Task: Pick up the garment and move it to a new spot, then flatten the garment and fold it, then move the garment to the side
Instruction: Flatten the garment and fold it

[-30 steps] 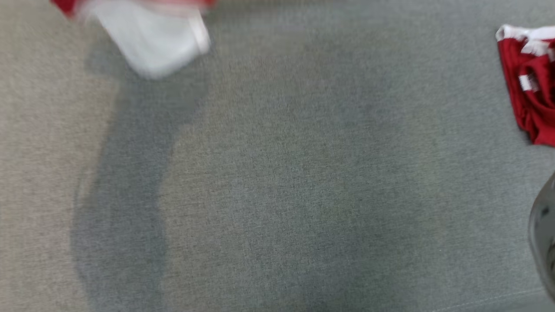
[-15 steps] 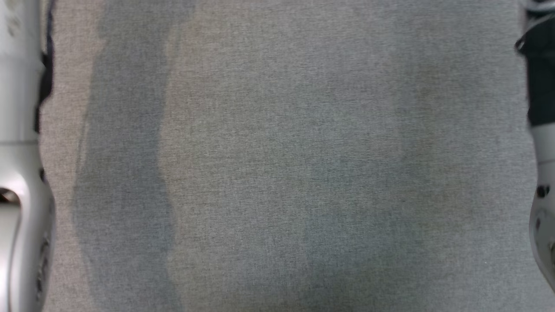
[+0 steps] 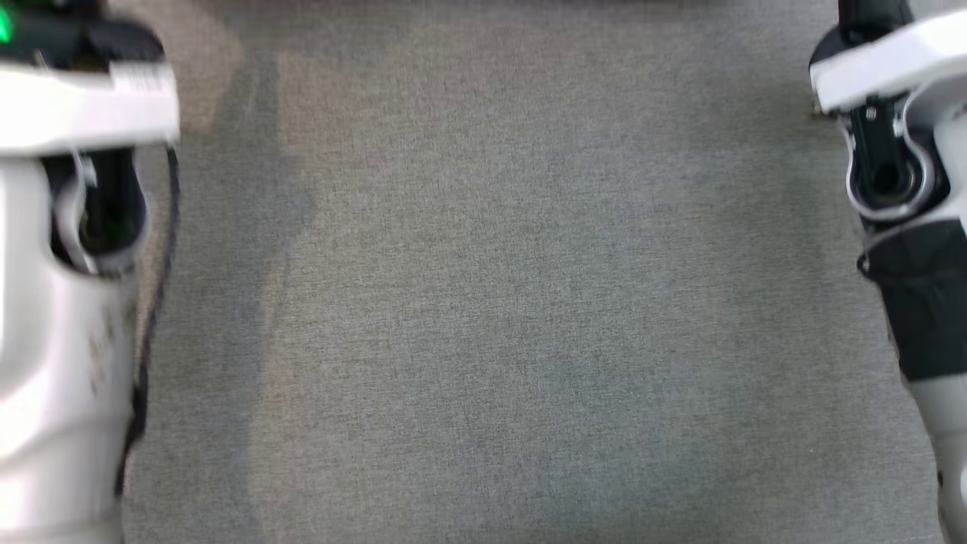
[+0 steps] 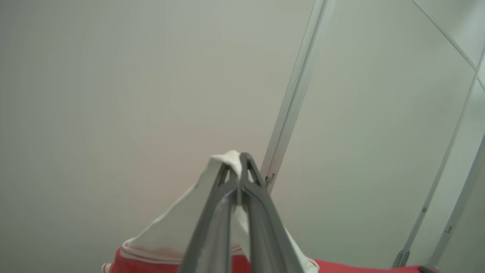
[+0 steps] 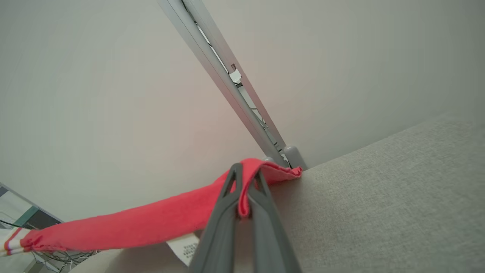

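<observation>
The garment is red with white trim. In the left wrist view my left gripper (image 4: 239,167) is shut on a white part of the garment (image 4: 178,231), held up against a pale wall. In the right wrist view my right gripper (image 5: 245,176) is shut on a red edge of the garment (image 5: 151,222), which stretches away to the left above the grey fabric surface (image 5: 379,197). In the head view my two pale forearms (image 3: 60,302) (image 3: 899,189) stand at the left and right edges over the grey surface (image 3: 498,287); the garment is out of that view.
A pale wall with a metal rail (image 5: 227,87) stands behind the grey surface. A white label (image 5: 185,248) hangs under the red cloth. A similar rail (image 4: 295,91) crosses the left wrist view.
The head camera has shifted: the red and white cloth has left its view and both forearms have come in at the edges.
</observation>
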